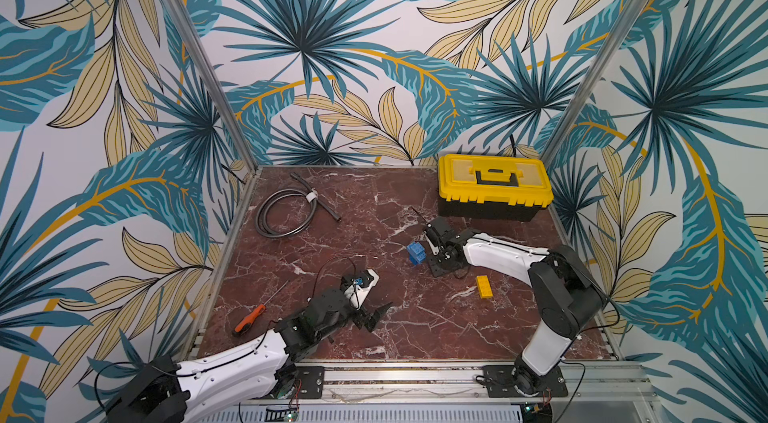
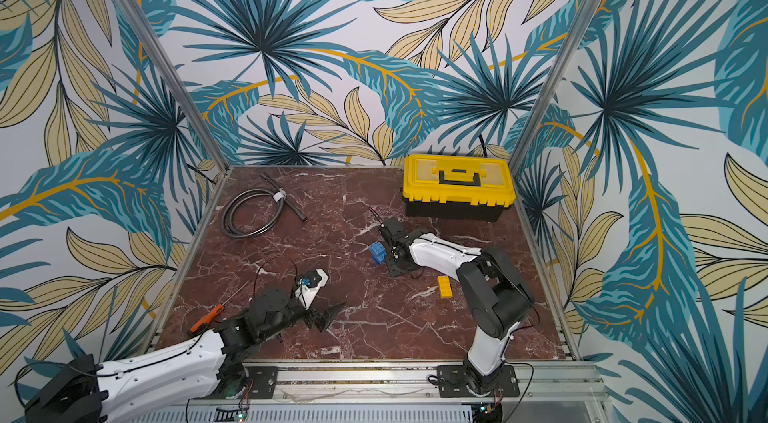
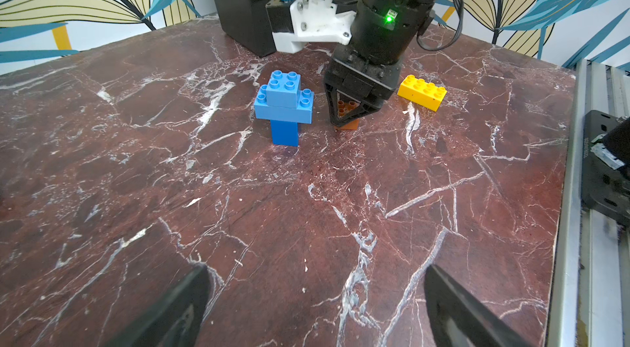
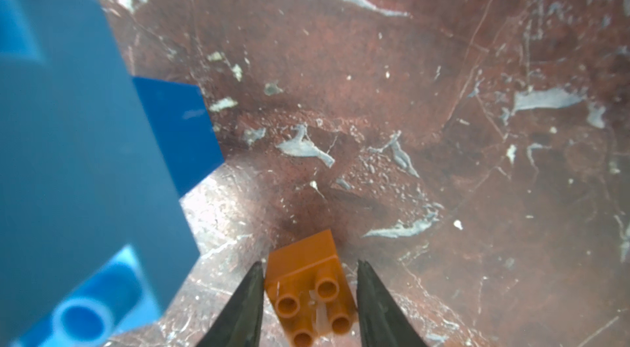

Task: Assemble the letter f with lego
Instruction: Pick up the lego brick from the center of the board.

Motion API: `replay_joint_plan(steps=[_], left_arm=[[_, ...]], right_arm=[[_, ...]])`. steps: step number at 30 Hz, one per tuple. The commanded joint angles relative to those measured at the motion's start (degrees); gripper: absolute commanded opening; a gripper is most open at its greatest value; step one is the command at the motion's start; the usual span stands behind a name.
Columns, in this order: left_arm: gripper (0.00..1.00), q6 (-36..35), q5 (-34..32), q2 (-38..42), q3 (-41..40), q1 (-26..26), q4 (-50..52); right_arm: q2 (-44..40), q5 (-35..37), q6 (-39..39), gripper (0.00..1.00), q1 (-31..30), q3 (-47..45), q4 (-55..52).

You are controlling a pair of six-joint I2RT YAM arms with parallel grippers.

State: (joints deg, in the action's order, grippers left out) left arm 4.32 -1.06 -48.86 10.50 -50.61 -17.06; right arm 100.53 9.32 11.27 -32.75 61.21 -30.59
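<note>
Table (image 1: 374,209): red marble top.
Orange brick (image 4: 303,260): between the tips of the right pincer (image 3: 344,119).
Blue brick stack (image 3: 284,106): just beside the pincer.
Yellow brick (image 3: 422,93): near, on its other side.
Toolbox (image 1: 494,188): beyond it, apart.
Coiled hose (image 1: 322,203), screwdriver (image 1: 249,319): well apart.

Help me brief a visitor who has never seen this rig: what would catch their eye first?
The loud palm-leaf wallpaper fills every wall around the marble table. Next comes the bright yellow toolbox at the table's far right corner. Mid-table stands a blue lego stack, and right beside it the right gripper straddles a small orange brick.
</note>
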Motion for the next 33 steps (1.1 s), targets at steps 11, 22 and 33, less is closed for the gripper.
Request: replay_joint_plan(steps=[11, 22, 33], left_arm=[[0.99, 0.0, 0.43, 0.08, 1.19, -0.19, -0.69], [0.99, 0.08, 0.51, -0.06, 1.28, -0.19, -0.69], [1.0, -0.32, 1.96, -0.19, 1.78, -0.26, -0.7]], right_arm=[[-0.73, -0.38, 3.08, 0.42, 0.24, -1.79, -3.12], [-1.3, 0.57, 3.12, 0.33, 0.28, -1.71, -3.24], [-4.02, 1.87, -0.11, 0.3, 0.26, 4.7, -10.47]])
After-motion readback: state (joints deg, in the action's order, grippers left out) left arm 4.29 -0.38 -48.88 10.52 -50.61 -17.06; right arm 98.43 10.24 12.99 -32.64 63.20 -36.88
